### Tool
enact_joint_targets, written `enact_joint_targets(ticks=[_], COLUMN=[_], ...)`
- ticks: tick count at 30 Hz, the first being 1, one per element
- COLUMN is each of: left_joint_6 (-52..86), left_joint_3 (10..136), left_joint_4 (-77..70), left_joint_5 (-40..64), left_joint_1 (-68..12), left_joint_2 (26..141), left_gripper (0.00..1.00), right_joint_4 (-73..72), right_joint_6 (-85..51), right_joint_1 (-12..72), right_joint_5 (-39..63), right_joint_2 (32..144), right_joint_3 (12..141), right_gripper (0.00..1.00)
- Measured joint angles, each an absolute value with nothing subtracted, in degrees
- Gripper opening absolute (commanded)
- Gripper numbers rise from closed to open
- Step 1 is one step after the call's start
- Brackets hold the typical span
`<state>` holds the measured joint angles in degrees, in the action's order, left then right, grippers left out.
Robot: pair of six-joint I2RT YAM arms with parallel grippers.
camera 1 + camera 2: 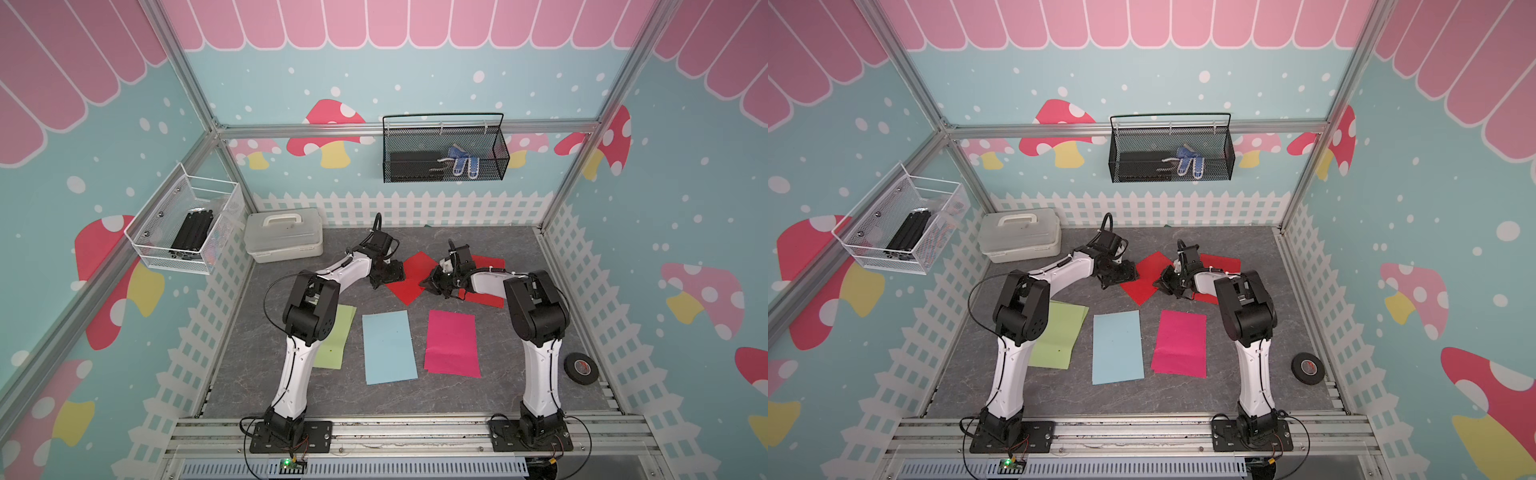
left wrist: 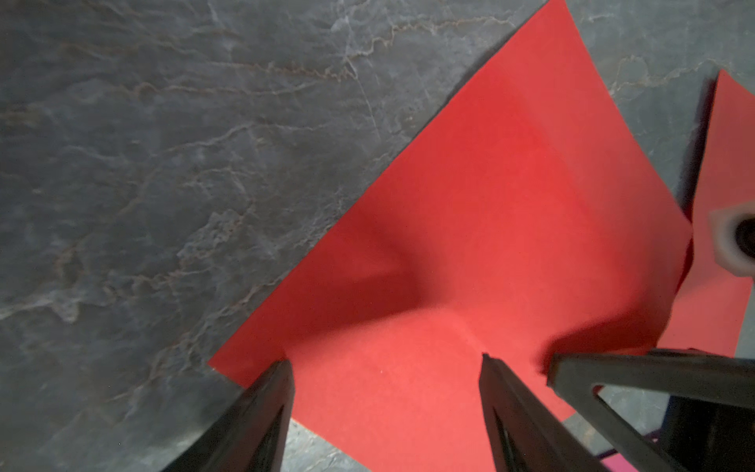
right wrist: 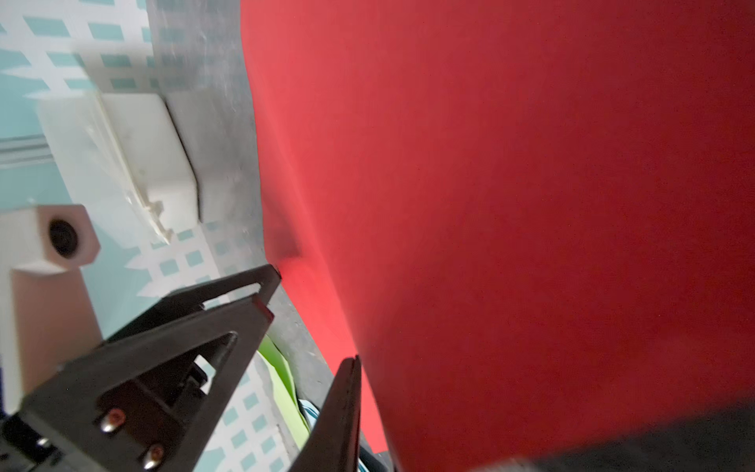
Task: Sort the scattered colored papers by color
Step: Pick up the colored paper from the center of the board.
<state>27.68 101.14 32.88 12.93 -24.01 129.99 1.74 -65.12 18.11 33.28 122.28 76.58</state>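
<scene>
Two red papers lie at the back of the table: one turned like a diamond (image 1: 409, 276) (image 1: 1144, 276), the other (image 1: 488, 264) partly under the right arm. My left gripper (image 1: 388, 277) (image 2: 386, 361) stands open, both tips pressed on the diamond sheet (image 2: 470, 229), which buckles upward. My right gripper (image 1: 430, 286) (image 3: 361, 361) is shut on that sheet's raised edge (image 3: 510, 204); one finger is hidden behind it. Nearer the front lie a light green paper (image 1: 337, 336), a light blue paper (image 1: 388, 347) and a magenta paper (image 1: 452, 344), side by side.
A white lidded box (image 1: 284, 239) sits at the back left. A black tape roll (image 1: 581, 368) lies at the front right. A black wire basket (image 1: 444, 151) hangs on the back wall and a white one (image 1: 187, 224) on the left wall.
</scene>
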Motion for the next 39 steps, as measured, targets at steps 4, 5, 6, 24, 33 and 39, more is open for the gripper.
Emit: enact_joint_targets(ticks=[4, 5, 6, 24, 33, 39], left_joint_6=[27.68, 27.70, 27.73, 28.95, 29.80, 29.82], left_joint_3=[101.14, 101.14, 101.14, 95.74, 90.13, 89.54], left_joint_4=[32.88, 32.86, 32.84, 25.71, 23.00, 22.06], left_joint_5=[13.15, 13.15, 13.19, 14.44, 15.31, 15.57], left_joint_1=[-24.01, -24.01, -24.01, -19.07, -18.46, -18.02], left_joint_2=[129.99, 129.99, 129.97, 118.28, 116.99, 116.99], left_gripper=[0.75, 0.76, 0.76, 0.78, 0.78, 0.78], right_joint_4=[4.82, 5.67, 6.46, 33.54, 44.10, 49.28], right_joint_6=[-63.57, -63.16, -62.63, -44.27, -35.40, -30.28], right_joint_1=[18.11, 18.11, 18.11, 18.11, 18.11, 18.09], right_joint_5=[32.95, 32.91, 32.88, 27.97, 23.42, 21.10], right_joint_2=[122.28, 122.28, 122.28, 123.61, 123.55, 121.60], right_joint_3=[78.08, 78.63, 79.20, 97.30, 99.35, 101.34], right_gripper=[0.11, 0.10, 0.10, 0.00, 0.00, 0.00])
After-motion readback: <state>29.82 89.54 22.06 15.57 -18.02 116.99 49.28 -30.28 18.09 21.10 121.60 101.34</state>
